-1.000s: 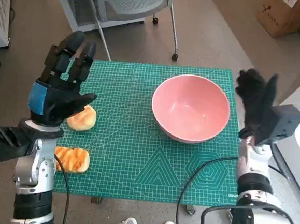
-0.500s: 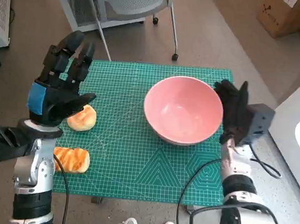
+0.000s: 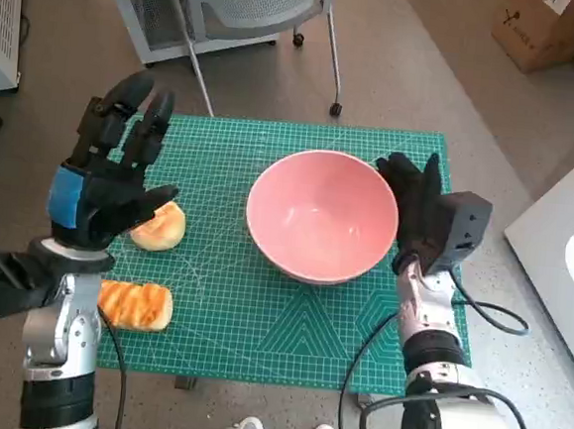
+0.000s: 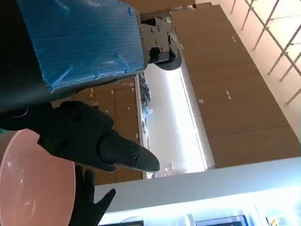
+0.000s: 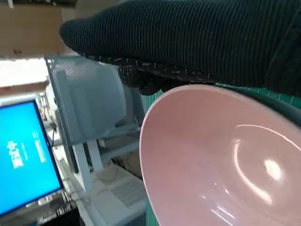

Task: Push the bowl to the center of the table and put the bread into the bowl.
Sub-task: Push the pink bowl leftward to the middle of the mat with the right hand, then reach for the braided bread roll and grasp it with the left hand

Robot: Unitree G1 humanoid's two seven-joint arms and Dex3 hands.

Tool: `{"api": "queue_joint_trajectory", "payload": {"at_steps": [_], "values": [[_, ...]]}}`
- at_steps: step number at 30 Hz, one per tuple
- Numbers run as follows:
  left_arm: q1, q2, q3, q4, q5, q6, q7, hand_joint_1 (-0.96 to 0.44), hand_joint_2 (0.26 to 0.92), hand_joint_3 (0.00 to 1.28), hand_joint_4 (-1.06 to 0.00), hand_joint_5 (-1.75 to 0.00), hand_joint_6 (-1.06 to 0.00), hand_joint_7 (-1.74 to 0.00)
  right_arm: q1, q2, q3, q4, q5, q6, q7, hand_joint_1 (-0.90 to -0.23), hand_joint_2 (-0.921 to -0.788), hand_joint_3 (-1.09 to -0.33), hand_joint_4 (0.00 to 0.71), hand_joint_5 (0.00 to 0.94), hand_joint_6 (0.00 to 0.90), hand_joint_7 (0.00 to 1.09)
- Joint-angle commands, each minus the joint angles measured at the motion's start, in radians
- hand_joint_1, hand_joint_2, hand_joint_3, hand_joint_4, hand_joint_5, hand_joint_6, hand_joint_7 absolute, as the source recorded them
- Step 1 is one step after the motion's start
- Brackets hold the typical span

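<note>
We see the right hand (image 3: 409, 199) flat against the outer right wall of the pink bowl (image 3: 322, 215), fingers extended, gripping nothing. The bowl sits near the middle of the green mat (image 3: 259, 322) on the table. The left hand (image 3: 106, 175) is raised, fingers spread, holding nothing, above a round bread (image 3: 161, 230); a second bread (image 3: 136, 305) lies at the mat's left edge. Only the right wrist view shows a blue screen (image 5: 21, 155).

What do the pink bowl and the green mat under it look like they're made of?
The pink bowl looks like glossy plastic or glazed ceramic: bright highlights on its smooth inside in the right wrist view; which one is unclear. The green mat looks like a matte rubbery cutting mat: flat, no glare, printed with a fine white grid and angle lines.
</note>
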Motion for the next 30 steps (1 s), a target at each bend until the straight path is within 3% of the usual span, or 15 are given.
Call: {"api": "queue_joint_trajectory", "payload": {"at_steps": [1, 15, 21, 30], "values": [[0.014, 0.016, 0.013, -0.028, -0.001, 0.006, 0.007, -0.41, 0.921, 0.04, -0.11, 0.00, 0.00, -0.59, -0.005, 0.015, 0.006, 0.016, -0.017, 0.021, 0.013, -0.582, -0.921, -0.743, 0.455, 0.018, 0.599, 0.05], [0.023, 0.001, 0.016, -0.035, 0.002, 0.009, 0.039, -0.41, 0.920, 0.04, -0.12, -0.01, 0.00, -0.61, -0.037, 0.035, -0.001, 0.013, -0.013, 0.015, 0.043, -0.588, -0.921, -0.724, 0.461, 0.012, 0.593, 0.04], [0.025, -0.004, 0.014, -0.042, 0.002, 0.013, 0.055, -0.41, 0.916, 0.03, -0.14, -0.01, 0.00, -0.65, -0.038, 0.000, -0.020, 0.010, -0.001, 0.012, 0.073, -0.584, -0.921, -0.710, 0.462, 0.009, 0.588, 0.04], [0.027, -0.007, 0.015, -0.043, 0.003, 0.003, 0.059, -0.41, 0.915, 0.03, -0.14, -0.01, 0.00, -0.67, -0.056, -0.064, -0.048, -0.006, 0.010, -0.026, 0.069, -0.542, -0.921, -0.746, 0.443, 0.002, 0.570, 0.03]]}}
